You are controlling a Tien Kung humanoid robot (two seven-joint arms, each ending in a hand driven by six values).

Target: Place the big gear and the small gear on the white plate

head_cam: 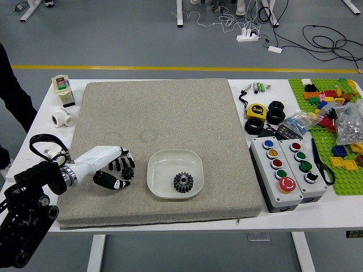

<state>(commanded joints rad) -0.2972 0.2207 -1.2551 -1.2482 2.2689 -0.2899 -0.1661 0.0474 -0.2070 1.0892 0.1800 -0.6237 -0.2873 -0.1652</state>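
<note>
1. White plate [170, 161] — landmark, on the grey-brown mat [187, 119] that covers the middle of the white table [340, 209].
2. Big gear [183, 182]: inside the plate, in its near part, right of the plate's middle. Black, toothed, hole facing up.
3. Small gear [129, 173]: off the plate, on the left side of it, near its left rim but apart, at the left hand's fingertips.
4. Left hand [102, 161]: left of the plate, white with black fingertips, low over the mat. Fingers parted from the thumb, moderately wide, small gear at the opening — can't tell if they touch it.
5. Left arm: black, comes in from the left, nearer the robot than the plate.
6. Right of the plate, past the mat: two button boxes [265, 161], scissors [321, 164], then a green baseplate [347, 184] with bricks and a clear bag [350, 127].
7. Right of and beyond the plate: yellow tape measure [256, 111], black rings [276, 113].
8. Left of and beyond the plate: white pipe fitting [61, 117], cream-coloured device [63, 90].
9. Far left of the plate: dark sleeve [12, 93], cut off by the picture's edge.
</note>
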